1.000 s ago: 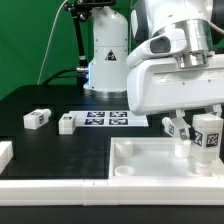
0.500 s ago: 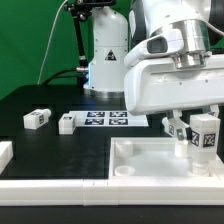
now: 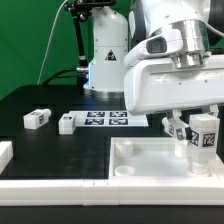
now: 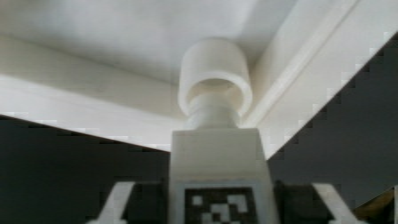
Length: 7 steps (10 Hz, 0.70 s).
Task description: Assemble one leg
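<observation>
In the lower right of the exterior view, the gripper (image 3: 205, 126) holds the leg (image 3: 207, 138) upright. Its jaws are closed partway on the sides of the small block, and two black-and-white tags face the camera. The leg stands over the far right part of the white panel (image 3: 150, 172), a shallow tray with a raised rim that fills the lower right of the frame and lies on the black table (image 3: 40, 100). In the wrist view the leg runs away from the camera between the two fingers. It narrows to a neck that goes into the open top of a round socket in the panel's inner corner where two rim walls meet (whether it actually touches the floor there I cannot tell). Just left of the held leg in the exterior view, a second tagged piece (image 3: 175, 127) shows partly from behind the gripper's left finger. In the middle of the frame the marker board (image 3: 106, 119) lies flat. A loose peg (image 3: 67, 123) sits just beside its left end, and another peg (image 3: 37, 118) lies further left. A white block (image 3: 5, 152) shows at the left edge.
</observation>
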{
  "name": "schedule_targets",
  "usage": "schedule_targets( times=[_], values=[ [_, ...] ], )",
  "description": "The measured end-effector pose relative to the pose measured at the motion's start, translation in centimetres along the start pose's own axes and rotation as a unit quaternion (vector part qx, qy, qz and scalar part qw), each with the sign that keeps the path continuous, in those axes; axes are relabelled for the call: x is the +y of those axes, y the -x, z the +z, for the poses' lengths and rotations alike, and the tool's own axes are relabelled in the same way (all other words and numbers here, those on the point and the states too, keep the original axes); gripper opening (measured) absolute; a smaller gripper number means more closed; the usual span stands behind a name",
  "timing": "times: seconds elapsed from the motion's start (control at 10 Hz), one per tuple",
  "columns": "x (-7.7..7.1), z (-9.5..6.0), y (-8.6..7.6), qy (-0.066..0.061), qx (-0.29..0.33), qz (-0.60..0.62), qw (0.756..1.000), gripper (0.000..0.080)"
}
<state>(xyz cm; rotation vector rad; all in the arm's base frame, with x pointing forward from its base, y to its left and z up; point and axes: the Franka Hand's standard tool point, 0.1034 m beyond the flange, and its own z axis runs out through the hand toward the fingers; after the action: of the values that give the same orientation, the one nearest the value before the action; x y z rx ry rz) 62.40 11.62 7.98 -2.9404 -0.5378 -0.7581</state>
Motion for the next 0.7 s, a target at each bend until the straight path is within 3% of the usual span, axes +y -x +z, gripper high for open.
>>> schedule_targets(
  times=[0.7],
  values=[
    [-0.3,0.1,1.2,-0.001,-0.005,-0.001,1.000,0.0288]
  ],
)
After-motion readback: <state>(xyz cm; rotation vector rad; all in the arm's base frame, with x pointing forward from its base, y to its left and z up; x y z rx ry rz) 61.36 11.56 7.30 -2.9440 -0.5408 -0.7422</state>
